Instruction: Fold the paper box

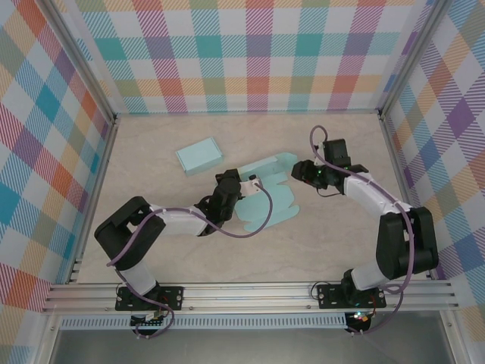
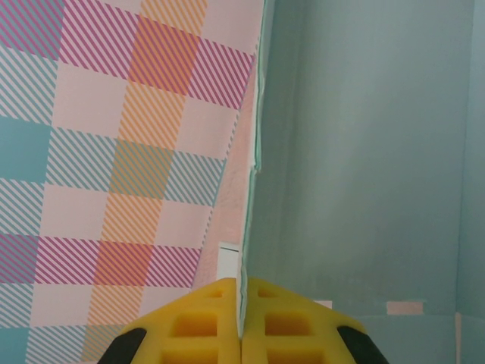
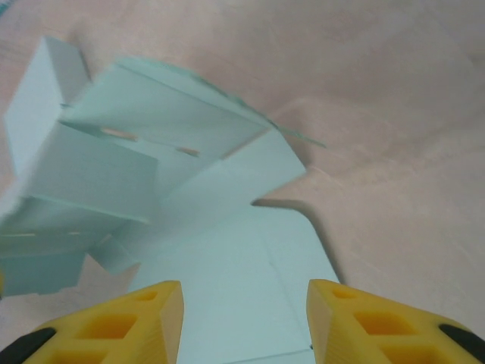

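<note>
While the left claw (image 2: 242,292) is pinching a raised panel (image 2: 364,152) of the pale-blue, die-cut paper box sheet (image 1: 274,203), which is lying in the middle of the tabletop (image 1: 318,250), the right claw (image 3: 246,297) is hovering half-spread and empty over its right flap (image 3: 235,265). A wall fold seems underway; next, that claw is probably needing to seize and lift the flap.

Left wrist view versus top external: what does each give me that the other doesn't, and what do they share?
Left wrist: close up, the left claw shut on the thin edge of a raised panel of the paper box. Top external: the box's overall unfolded outline, a second folded teal box lying apart behind it, and the right claw near its far right edge. Both: the paper box with the left claw at it, and the checkered wall.
</note>
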### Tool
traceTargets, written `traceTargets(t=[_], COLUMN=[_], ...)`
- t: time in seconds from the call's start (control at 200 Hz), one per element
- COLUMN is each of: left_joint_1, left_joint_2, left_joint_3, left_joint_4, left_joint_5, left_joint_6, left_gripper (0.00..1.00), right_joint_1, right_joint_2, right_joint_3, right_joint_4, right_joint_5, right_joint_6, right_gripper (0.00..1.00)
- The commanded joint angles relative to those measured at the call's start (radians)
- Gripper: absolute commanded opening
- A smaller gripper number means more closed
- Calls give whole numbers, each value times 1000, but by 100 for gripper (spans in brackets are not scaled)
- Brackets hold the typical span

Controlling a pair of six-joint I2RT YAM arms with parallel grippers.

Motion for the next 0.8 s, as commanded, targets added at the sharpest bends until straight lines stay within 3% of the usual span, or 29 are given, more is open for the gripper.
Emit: traceTargets(t=[0.0, 0.21, 0.315, 0.365, 0.795], left_joint_1=[-5, -5, -4, -5, 5], left_joint_2=[14, 3, -3, -8, -62], left_joint_3=[-4, -17, -22, -24, -48], left_joint_4=[67, 66, 68, 68, 64], left_joint_5=[-15, -2, 4, 7, 29], left_joint_6=[7, -36, -44, -51, -95], left_gripper=[0, 0, 0, 0, 0], right_joint_1=[1, 1, 1, 1, 0], right_joint_2=[3, 112, 174, 201, 393], right_joint_3=[-52, -74, -40, -17, 135], right_joint_4=[90, 221, 257, 262, 272], right_joint_5=[-12, -69, -84, -82, -73], right_joint_6=[-6, 16, 17, 12, -39], right_gripper=[48, 47, 34, 32, 44])
